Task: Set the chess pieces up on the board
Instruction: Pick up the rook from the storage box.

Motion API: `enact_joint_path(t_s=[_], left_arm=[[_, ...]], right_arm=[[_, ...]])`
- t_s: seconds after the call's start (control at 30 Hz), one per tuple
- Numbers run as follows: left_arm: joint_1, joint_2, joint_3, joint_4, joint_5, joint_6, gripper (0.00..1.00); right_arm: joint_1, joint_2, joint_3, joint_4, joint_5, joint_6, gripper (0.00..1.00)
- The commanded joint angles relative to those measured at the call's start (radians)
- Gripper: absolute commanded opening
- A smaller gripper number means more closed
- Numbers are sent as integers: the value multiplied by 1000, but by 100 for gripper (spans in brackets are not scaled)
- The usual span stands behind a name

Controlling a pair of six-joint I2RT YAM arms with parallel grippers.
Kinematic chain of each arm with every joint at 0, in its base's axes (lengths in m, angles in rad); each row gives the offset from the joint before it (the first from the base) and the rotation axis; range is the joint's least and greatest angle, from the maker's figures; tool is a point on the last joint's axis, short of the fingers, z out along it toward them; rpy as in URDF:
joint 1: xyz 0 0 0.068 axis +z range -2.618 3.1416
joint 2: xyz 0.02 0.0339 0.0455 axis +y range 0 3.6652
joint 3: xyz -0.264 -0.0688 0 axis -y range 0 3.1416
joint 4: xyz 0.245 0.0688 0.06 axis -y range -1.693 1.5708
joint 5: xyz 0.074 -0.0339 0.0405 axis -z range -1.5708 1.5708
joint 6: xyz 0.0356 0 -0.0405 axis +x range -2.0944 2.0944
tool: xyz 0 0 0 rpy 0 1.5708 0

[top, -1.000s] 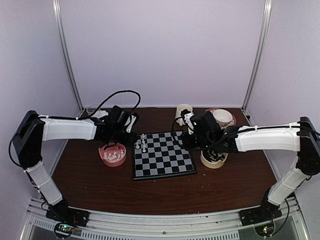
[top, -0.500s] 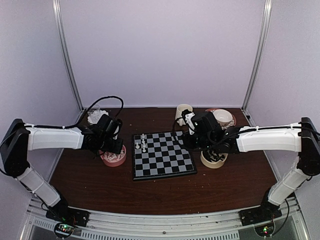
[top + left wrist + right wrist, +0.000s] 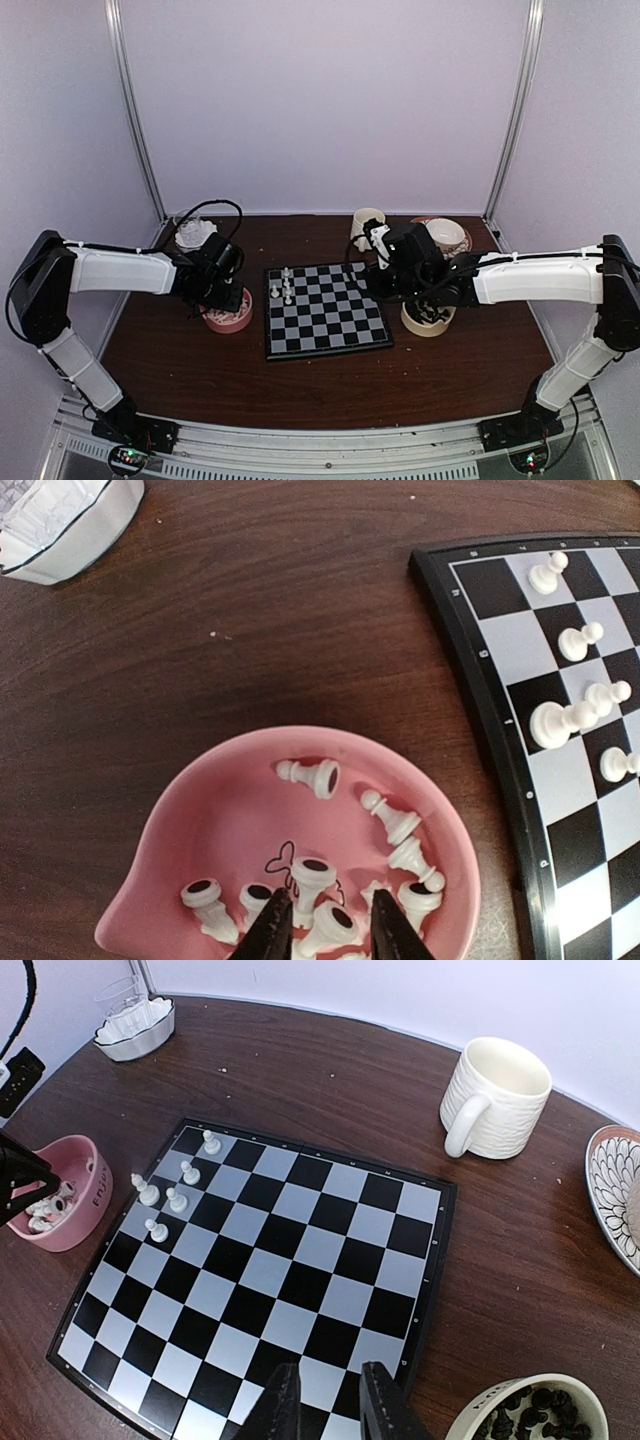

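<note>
Left wrist | left claw point(image 3: 328, 935) open narrowly, tips low in the pink bowl point(image 3: 190, 810) among lying white chess pieces point(image 3: 312, 776); board point(image 3: 520, 645) just beside this bowl; five white pieces point(image 3: 553, 723) standing near its bowl-side rim | right claw point(image 3: 325, 1405) open; empty; above the board

Board point(image 3: 331, 1263) flat, 5 wht pieces point(image 3: 177, 1200) upright, more in bowl point(image 3: 196, 797)

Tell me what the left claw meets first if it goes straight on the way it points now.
Probably the white chess pieces heaped in the pink bowl, just beyond the open left claw. How far off they are is hard to judge from here.
</note>
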State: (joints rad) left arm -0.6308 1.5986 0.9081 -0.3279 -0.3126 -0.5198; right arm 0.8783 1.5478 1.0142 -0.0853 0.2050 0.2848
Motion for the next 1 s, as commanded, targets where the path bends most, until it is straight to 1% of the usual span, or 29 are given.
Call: enact_joint_path(t_s=[0.0, 0.27, 0.53, 0.7, 0.83, 0.97], left_arm=[[11, 37, 41, -19, 12, -39, 28], [38, 98, 69, -18, 25, -24, 29], [50, 129, 85, -44, 15, -51, 29], [55, 155, 96, -48, 40, -59, 29], [56, 161, 104, -55, 40, -52, 22], [56, 128, 90, -34, 32, -19, 15]], right_arm=[[-6, -28, -2, 7, 3, -5, 23], [-6, -26, -5, 10, 5, -6, 23], [-6, -25, -6, 11, 1, -4, 23], [-5, -26, -6, 9, 1, -4, 23], [-6, -27, -6, 9, -3, -3, 23], [-6, -36, -9, 6, 12, -6, 23]])
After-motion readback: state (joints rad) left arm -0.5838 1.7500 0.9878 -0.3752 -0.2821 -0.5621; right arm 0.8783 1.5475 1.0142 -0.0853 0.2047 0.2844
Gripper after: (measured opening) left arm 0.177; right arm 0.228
